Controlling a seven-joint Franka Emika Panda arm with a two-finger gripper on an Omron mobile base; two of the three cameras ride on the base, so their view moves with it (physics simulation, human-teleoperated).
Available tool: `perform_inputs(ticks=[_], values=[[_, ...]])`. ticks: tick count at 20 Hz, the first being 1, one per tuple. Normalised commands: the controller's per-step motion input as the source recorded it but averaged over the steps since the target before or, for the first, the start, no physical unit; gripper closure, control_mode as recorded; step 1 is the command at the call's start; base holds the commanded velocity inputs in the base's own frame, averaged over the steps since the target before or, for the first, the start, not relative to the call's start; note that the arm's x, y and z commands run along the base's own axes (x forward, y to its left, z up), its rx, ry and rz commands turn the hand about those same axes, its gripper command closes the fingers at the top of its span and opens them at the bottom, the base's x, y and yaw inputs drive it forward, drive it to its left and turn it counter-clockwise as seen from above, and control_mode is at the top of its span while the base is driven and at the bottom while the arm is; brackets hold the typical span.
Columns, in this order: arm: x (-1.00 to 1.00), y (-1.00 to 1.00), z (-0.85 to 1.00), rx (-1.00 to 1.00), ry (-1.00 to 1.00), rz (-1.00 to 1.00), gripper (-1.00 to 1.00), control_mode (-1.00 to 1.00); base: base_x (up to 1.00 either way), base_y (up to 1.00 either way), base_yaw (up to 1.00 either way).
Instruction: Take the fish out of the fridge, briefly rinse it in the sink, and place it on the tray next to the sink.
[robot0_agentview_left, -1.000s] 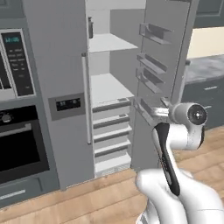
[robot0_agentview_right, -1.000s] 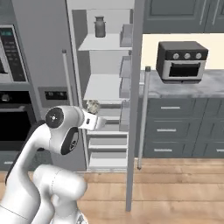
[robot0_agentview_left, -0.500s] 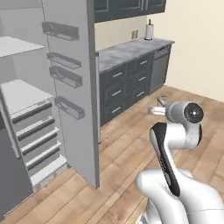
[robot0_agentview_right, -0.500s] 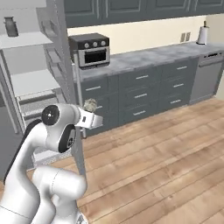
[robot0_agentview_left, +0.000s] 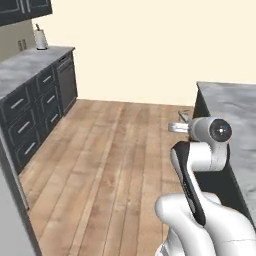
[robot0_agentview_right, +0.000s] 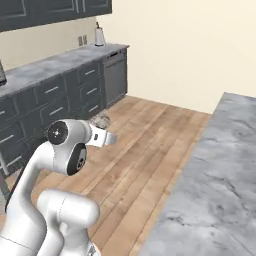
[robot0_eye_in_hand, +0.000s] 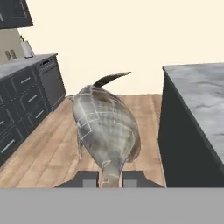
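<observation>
— What changed since a moment ago?
— Fridge and toaster oven have swung mostly out of sight as the base turned. Now, from left: dark cabinets (robot0_eye_in_hand: 24, 105) under a grey counter, wooden floor (robot0_agentview_left: 105, 165), marble island (robot0_agentview_right: 210, 185).
— And the fish?
— The fish (robot0_eye_in_hand: 106, 127) sticks out ahead of the gripper (robot0_eye_in_hand: 110, 178), fingers clamped on its narrow end, above the floor.

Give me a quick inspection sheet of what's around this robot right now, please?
Surface: grey marble worktop on the robot's right, bare where visible.
Job's things: fish held in the air, tail pointing away from the hand.
Clutter: paper roll on the far counter.
Grippers: gripper shut on the fish.
Cables: nothing seen.
Surroundings: wooden floor, dark grey cabinets, cream wall.
</observation>
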Motion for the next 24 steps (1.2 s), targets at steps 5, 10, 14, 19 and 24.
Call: perform_inputs(ticks=[5, 10, 14, 19, 24], values=[[0.0, 0.0, 0.0, 0.0, 0.0, 0.0, 1.0, 1.0, -0.46, 0.32, -0.82], [0.0, 0.0, 0.0, 0.0, 0.0, 0.0, 1.0, 1.0, -0.46, 0.54, -0.81], [0.0, 0.0, 0.0, 0.0, 0.0, 0.0, 1.0, 1.0, -0.49, 0.55, -0.81], [0.0, 0.0, 0.0, 0.0, 0.0, 0.0, 1.0, 1.0, -0.41, 0.58, -0.83], [0.0, 0.0, 0.0, 0.0, 0.0, 0.0, 1.0, 1.0, -0.47, 0.32, -0.89]])
